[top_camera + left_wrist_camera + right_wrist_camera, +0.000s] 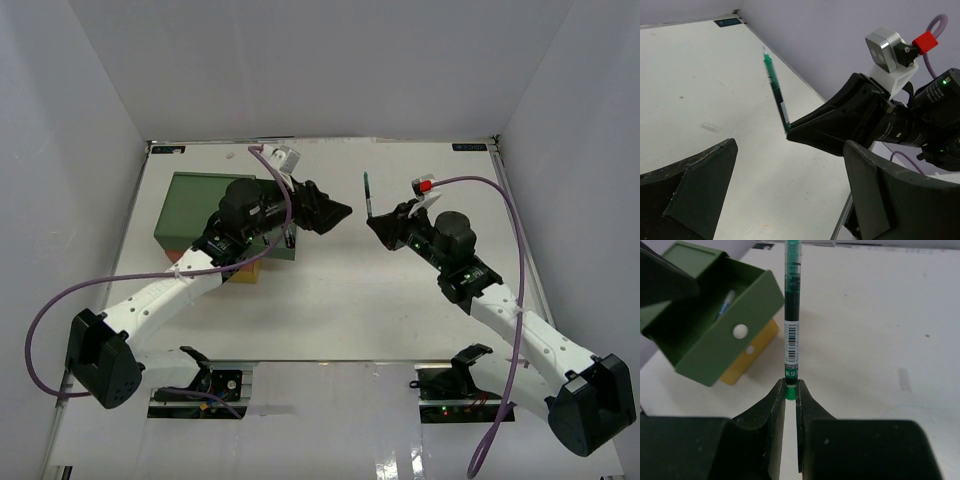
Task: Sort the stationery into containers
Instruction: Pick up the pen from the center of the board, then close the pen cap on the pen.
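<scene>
**A:** Where is the pen point(791, 315) right now?

**B:** Off the bench point(330, 320), pinched by its lower end in the right pincer point(791, 390), whose jaws are drawn narrow on it. Its long axis runs straight out from the fingertips, toward the top of the right wrist frame.

**A:** And the left pincer point(335, 212)?

**B:** Spread wide and holding nothing. In the overhead frame it faces the pen from the left, near but apart.

**A:** So where should the pen go?

**B:** I'd say the green drawer point(715, 345), which stands open at the upper left of the right wrist frame with a second pen point(725, 304) lying inside. The drawer lies left of the held pen, and the left pincer sits between the two. The left arm is nearer the drawer, so a handover looks likely. Otherwise the right arm must carry the pen leftward and lay it lengthwise along the drawer.
</scene>
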You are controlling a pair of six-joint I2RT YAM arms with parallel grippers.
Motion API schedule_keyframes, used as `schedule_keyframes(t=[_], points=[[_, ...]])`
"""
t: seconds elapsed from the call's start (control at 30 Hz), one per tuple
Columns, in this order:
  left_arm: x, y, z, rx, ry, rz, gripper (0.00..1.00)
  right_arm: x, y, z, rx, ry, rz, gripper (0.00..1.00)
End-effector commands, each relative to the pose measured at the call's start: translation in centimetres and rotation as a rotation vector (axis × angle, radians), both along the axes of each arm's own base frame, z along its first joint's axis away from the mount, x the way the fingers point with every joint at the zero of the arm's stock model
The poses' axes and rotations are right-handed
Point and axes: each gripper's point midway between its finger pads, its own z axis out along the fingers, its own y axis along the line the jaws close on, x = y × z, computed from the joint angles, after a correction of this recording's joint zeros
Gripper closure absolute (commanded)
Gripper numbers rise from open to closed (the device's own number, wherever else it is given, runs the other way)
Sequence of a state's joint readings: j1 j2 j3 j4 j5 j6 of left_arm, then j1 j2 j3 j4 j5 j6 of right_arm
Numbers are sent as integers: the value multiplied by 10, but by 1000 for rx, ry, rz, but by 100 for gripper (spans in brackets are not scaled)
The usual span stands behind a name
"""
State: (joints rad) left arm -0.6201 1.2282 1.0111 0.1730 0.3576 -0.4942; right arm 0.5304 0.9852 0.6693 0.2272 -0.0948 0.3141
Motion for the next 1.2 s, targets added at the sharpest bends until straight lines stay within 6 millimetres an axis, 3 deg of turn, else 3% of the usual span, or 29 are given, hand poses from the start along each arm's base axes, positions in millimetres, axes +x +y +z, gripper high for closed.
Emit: schedule_keyframes(t=[0.0, 0.17, 0.37, 0.5, 1.0, 1.17], points=[[-16, -27, 33, -89, -87, -71, 2, -18, 21, 50, 172, -129, 119, 92], [-9, -38, 31, -107, -111, -23, 2, -32, 25, 68, 246, -177, 164, 92], [-9, -53, 28, -129, -139, -38, 5, -39, 29, 70, 275, -168, 202, 92], [-10, -60, 33, -154, -167, -53, 12, -43, 32, 70, 287, -168, 226, 92], [-12, -71, 27, -160, -168, -90, 53, -48, 36, 68, 320, -161, 260, 92], [-14, -74, 24, -164, -155, -107, 56, -49, 36, 67, 325, -162, 261, 92]])
